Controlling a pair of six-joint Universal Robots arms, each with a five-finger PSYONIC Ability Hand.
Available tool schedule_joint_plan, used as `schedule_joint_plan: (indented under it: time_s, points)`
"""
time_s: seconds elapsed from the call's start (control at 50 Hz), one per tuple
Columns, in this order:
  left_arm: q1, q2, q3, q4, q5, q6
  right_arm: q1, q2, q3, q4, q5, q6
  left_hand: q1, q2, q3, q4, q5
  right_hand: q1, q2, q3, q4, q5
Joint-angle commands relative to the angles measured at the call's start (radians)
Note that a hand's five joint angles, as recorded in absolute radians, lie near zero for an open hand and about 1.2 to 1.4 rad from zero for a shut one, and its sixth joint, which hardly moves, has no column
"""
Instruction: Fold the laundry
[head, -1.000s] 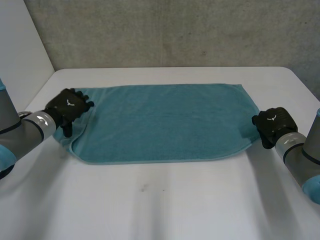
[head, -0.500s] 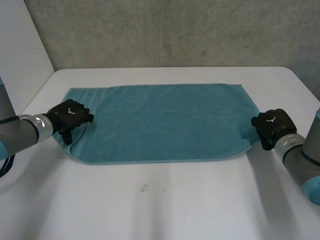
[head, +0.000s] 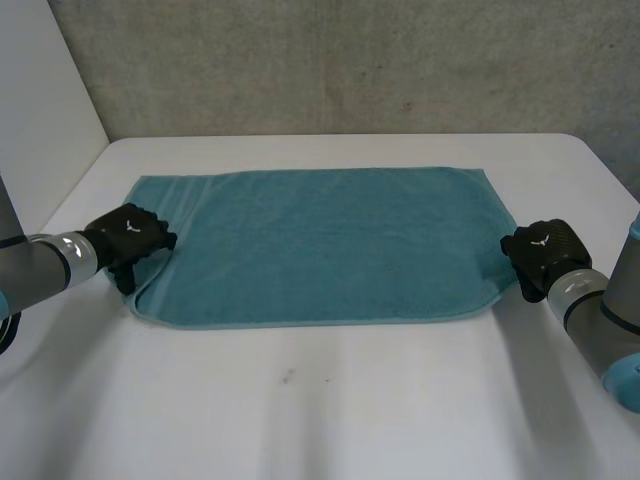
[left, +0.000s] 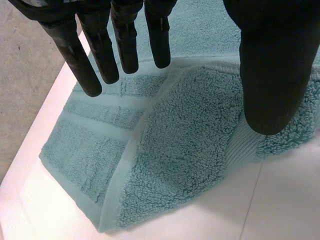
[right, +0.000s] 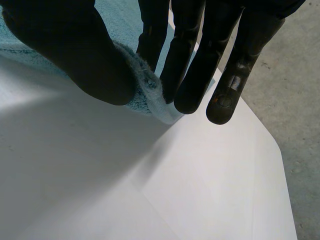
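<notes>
A: Step?
B: Grasp stage, I'd say; no fold looks made yet. The teal towel lies flat across the middle of the white table.

A: Left side?
B: The left hand is at the towel's near left corner and is not gripping. Its straight fingers hang above the cloth. The left thumb is over a turned-over corner, and nothing looks pinched.

A: Right?
B: The right hand is at the right short edge, toward the near corner, and it is clamped on the towel. The hem is squeezed between the right thumb and the fingers.

A: Next move?
B: My guess: the left must close on its corner, taking the flipped flap into the grip or flattening it first. Then the 2 hands should lift level and carry the near edge over toward the far one. An uneven lift would likely skew the fold.

A: Containers?
B: 0 to log. The towel lies straight on the table, inside nothing.
</notes>
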Motion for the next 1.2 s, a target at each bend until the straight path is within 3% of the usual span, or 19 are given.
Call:
schedule_joint_plan:
  time_s: [0.02,0.18,0.24,0.28,0.38,0.56,0.66,0.82,0.96,1.1,1.16,1.2]
  points:
    - [0.002,-0.011,-0.002,-0.002,0.001,0.000,0.001,0.000,0.001,0.000,0.000,-0.003,0.084,0.077,0.082,0.077,0.076,0.415,0.210,0.206,0.204,0.227]
    - [0.002,-0.017,-0.003,-0.002,-0.001,0.002,0.001,0.002,0.001,-0.002,0.000,-0.004,0.213,0.206,0.211,0.206,0.205,0.415,0.210,0.206,0.204,0.227]
    - [0.002,-0.015,-0.003,-0.002,-0.001,0.017,0.001,0.002,0.001,-0.002,0.000,-0.004,0.401,0.394,0.399,0.394,0.393,0.415,0.210,0.206,0.204,0.227]
    - [0.002,-0.009,-0.002,-0.002,-0.001,0.033,0.000,0.000,0.000,-0.002,0.000,-0.004,0.676,0.668,0.673,0.669,0.668,0.415,0.210,0.206,0.204,0.227]
    - [0.002,-0.003,-0.002,-0.002,-0.004,0.037,-0.002,0.002,0.000,-0.002,0.002,-0.004,0.897,0.889,0.894,0.889,0.888,0.415,0.210,0.206,0.204,0.227]
    - [0.037,0.075,-0.043,0.009,-0.056,0.040,-0.008,-0.006,-0.006,0.006,0.000,-0.004,0.918,0.910,0.915,0.911,0.910,0.415,0.210,0.206,0.204,0.227]
    - [0.093,0.208,-0.179,0.008,-0.139,0.040,-0.008,-0.032,-0.019,0.054,0.005,-0.023,0.918,0.910,0.915,0.911,0.910,0.415,0.210,0.206,0.204,0.227]
    - [0.155,0.414,-0.466,0.012,-0.214,0.037,-0.043,-0.119,-0.036,0.310,-0.002,-0.135,0.927,0.919,0.924,0.919,0.918,0.415,0.210,0.206,0.204,0.227]
    - [0.244,0.575,-0.658,0.003,-0.219,0.033,-0.124,-0.225,0.024,0.518,-0.008,-0.249,0.968,0.960,0.965,0.960,0.959,0.415,0.210,0.206,0.204,0.227]
    - [0.344,0.717,-0.767,-0.038,-0.207,0.033,-0.215,-0.317,0.095,0.595,-0.035,-0.433,0.985,0.978,0.983,0.978,0.977,0.415,0.210,0.206,0.204,0.227]
    - [0.351,0.740,-0.783,-0.060,-0.174,0.026,-0.230,-0.322,0.081,0.591,-0.060,-0.463,0.977,0.969,0.974,0.969,0.968,0.415,0.210,0.206,0.204,0.227]
    - [0.342,0.735,-0.779,-0.055,-0.110,0.022,-0.232,-0.320,0.067,0.580,-0.075,-0.457,0.974,0.966,0.971,0.966,0.965,0.415,0.210,0.206,0.204,0.227]
